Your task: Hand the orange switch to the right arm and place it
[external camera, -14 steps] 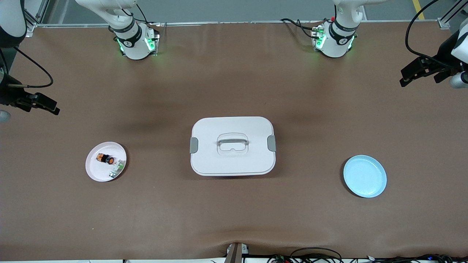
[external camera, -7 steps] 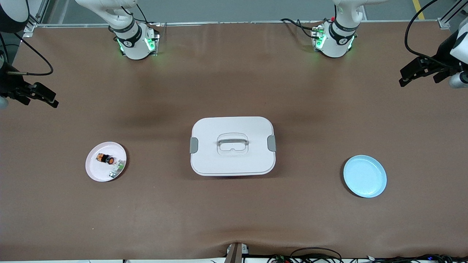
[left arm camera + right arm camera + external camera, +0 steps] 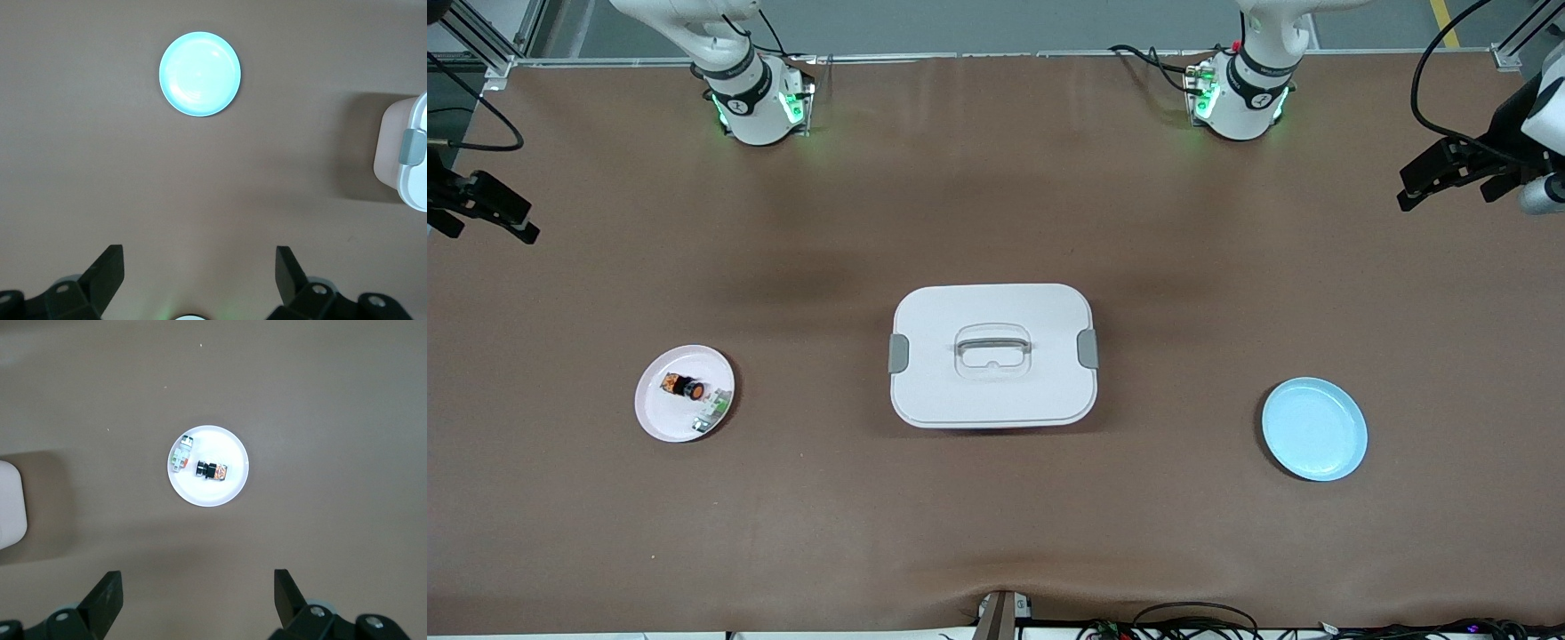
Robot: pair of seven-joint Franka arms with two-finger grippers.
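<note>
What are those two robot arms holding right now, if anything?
Nothing. Both the left end effector and the right end effector are open and empty. The orange switch lies untouched on the pink plate.

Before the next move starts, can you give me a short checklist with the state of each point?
1. Orange switch free to grasp, lying on the pink plate: ok.
2. White-and-green component apart from the switch: not ok, it lies right beside it.
3. Right gripper open, high over the pink plate: ok.
4. Left gripper open, waiting up over the table near the blue plate: ok.
5. Blue plate bare: ok.
6. White box lid closed: ok.
</note>
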